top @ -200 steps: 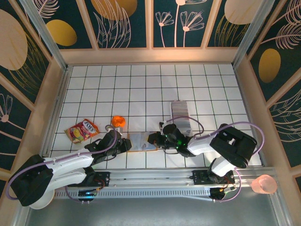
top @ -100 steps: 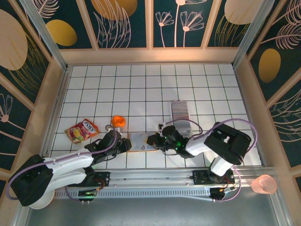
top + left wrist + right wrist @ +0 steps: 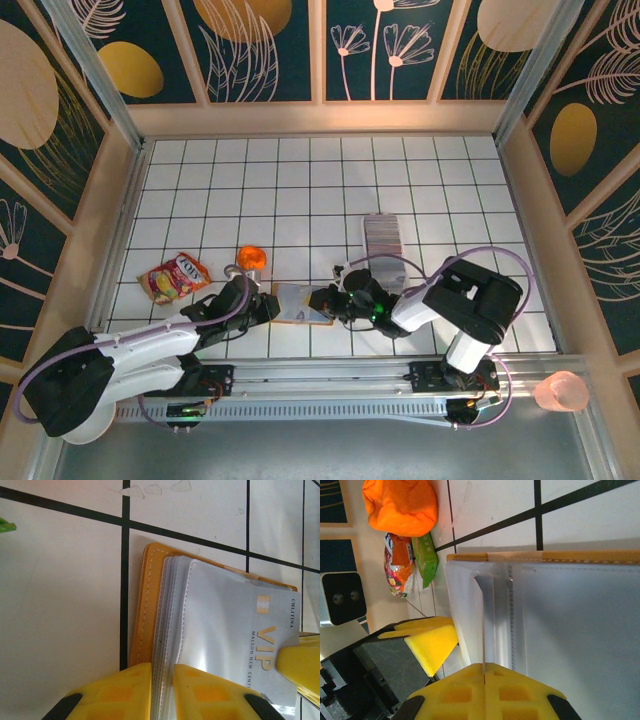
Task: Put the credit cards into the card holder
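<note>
**A:** Near centre, what was recorded?

**B:** The card holder lay open on the table between the 2 grippers. The left gripper was clamped on its clear sleeves. The right gripper was pressed together on 1 pale VIP card lying over those sleeves.

**A:** Farther out?

**B:** A snack packet lay to the left, with an orange lump beyond it. The credit cards stood edge-on in 1 row, right of and beyond the holder.

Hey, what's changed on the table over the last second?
The right arm's elbow swung left; the right gripper, shut on a card, barely shifted at the holder. The left gripper kept its grip on the holder; card stack and packet stayed.
</note>
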